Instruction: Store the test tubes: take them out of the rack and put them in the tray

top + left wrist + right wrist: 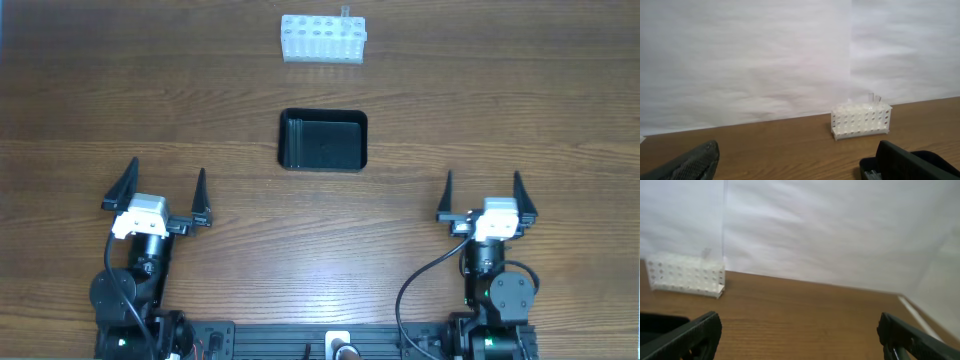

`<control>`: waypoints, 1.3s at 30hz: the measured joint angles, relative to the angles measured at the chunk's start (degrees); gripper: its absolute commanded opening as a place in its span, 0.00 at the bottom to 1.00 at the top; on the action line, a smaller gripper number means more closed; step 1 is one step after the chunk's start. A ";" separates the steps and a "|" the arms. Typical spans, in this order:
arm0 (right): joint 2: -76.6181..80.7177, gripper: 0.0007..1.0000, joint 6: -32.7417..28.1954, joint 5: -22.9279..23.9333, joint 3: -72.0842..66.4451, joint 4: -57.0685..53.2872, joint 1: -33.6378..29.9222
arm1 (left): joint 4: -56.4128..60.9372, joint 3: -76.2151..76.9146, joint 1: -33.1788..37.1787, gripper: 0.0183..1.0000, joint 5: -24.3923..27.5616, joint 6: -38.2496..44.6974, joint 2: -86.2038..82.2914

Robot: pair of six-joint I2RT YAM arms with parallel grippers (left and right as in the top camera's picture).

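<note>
A white test tube rack [322,38] stands at the far middle of the wooden table, with two clear tubes [347,12] upright in its right part. The black tray [323,140] lies just in front of it; faint pale streaks run along its left inner wall, and I cannot tell what they are. My left gripper [168,167] is open near the left base, well short of the tray. My right gripper [483,175] is open near the right base. The left wrist view shows the rack [860,120] and tubes [874,98]; the right wrist view shows the rack [686,274].
A white backdrop [765,60] rises behind the table's far edge. Bare wood lies between both grippers and the tray. The table's right edge [920,317] shows in the right wrist view, and cables run by the arm bases [420,290].
</note>
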 measured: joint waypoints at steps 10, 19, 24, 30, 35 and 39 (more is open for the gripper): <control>29.14 0.99 7.28 -3.21 18.08 5.95 -3.63 | 0.07 -0.02 0.00 1.00 0.00 -0.02 -0.07; 63.49 0.99 8.70 -14.23 37.62 12.46 -3.65 | 0.02 -0.02 0.00 1.00 0.02 -0.02 -0.07; 80.91 0.99 9.31 -19.96 46.36 15.76 -2.36 | 0.02 -0.02 0.00 1.00 0.02 -0.02 -0.07; 93.46 0.99 9.51 -22.10 55.17 14.43 2.93 | 0.04 -0.02 0.00 1.00 0.02 -0.02 -0.07; 97.74 0.99 9.46 -22.60 61.55 12.46 7.78 | 0.04 -0.02 0.00 1.00 0.02 -0.02 -0.07; 101.11 0.99 9.75 -22.49 68.41 8.22 11.72 | 0.02 -0.02 0.00 1.00 0.02 -0.02 -0.07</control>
